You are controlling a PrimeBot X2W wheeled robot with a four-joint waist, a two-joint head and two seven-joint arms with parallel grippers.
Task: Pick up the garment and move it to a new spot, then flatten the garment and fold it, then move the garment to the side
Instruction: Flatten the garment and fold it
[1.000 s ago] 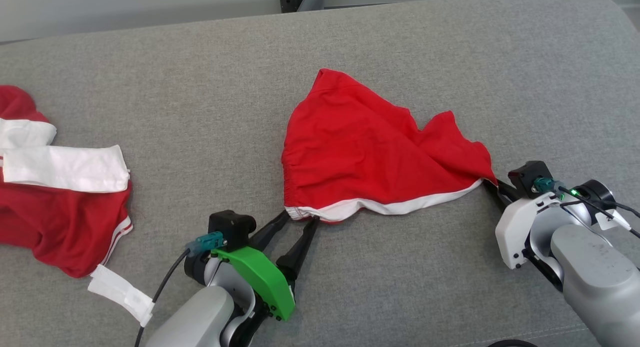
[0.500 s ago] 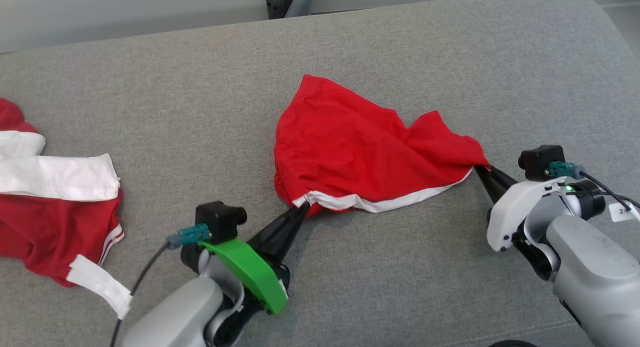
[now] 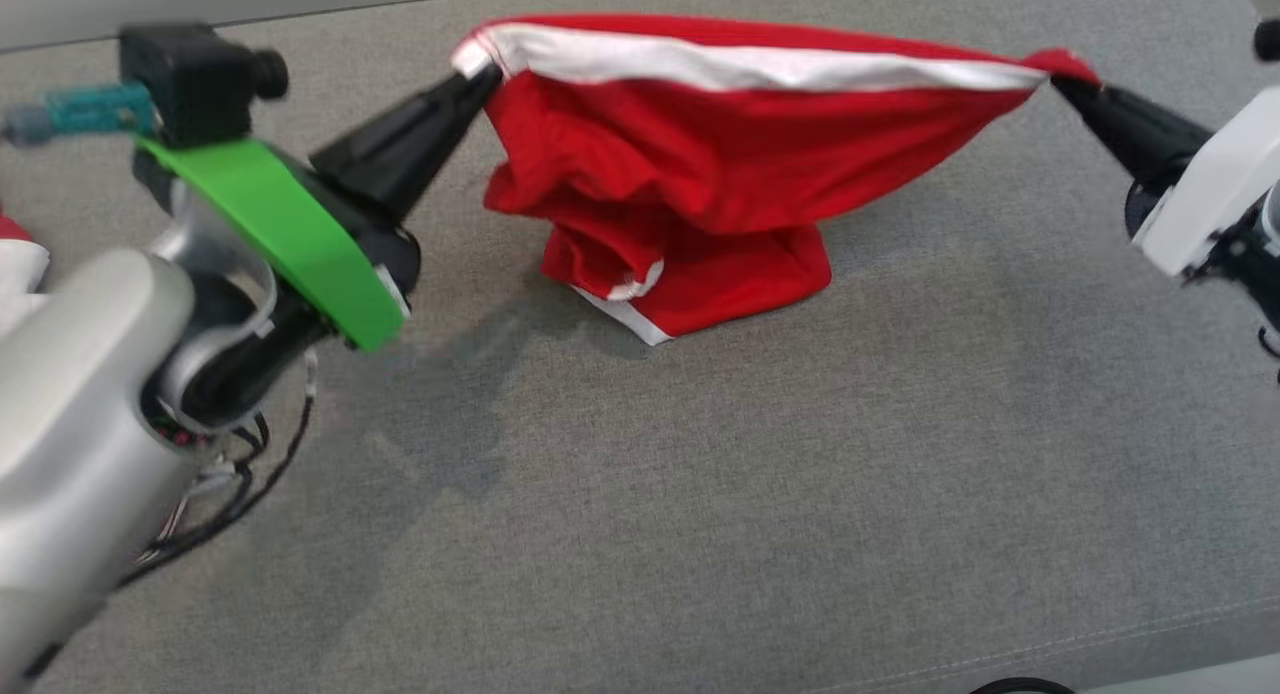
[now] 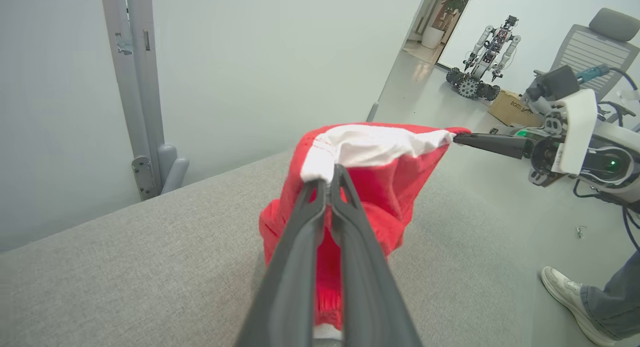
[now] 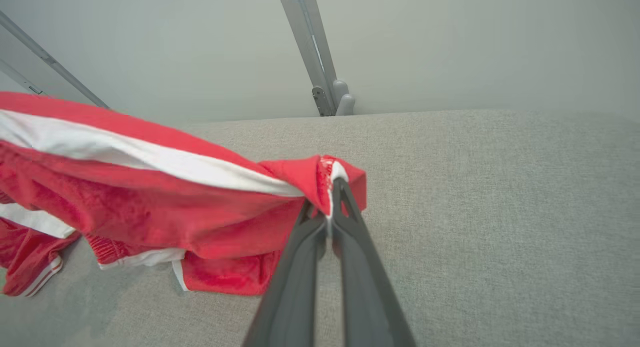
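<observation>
A grey fabric surface (image 3: pixel 700 524) is backed by a pale wall (image 4: pixel 250 62); a grey metal post (image 4: pixel 135 87) is mounted there, an office chair (image 4: pixel 580 49) beyond

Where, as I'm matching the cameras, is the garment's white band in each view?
Head view: white band along the top, from left gripper to right gripper.
Left wrist view: band at centre, above the left fingers.
Right wrist view: band at left, slanting to the right fingers.
Landmark: grey cushion.

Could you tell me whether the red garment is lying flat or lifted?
Lifted: left gripper and right gripper hold the garment by its taut white edge; its bottom rests on the cushion.
</observation>
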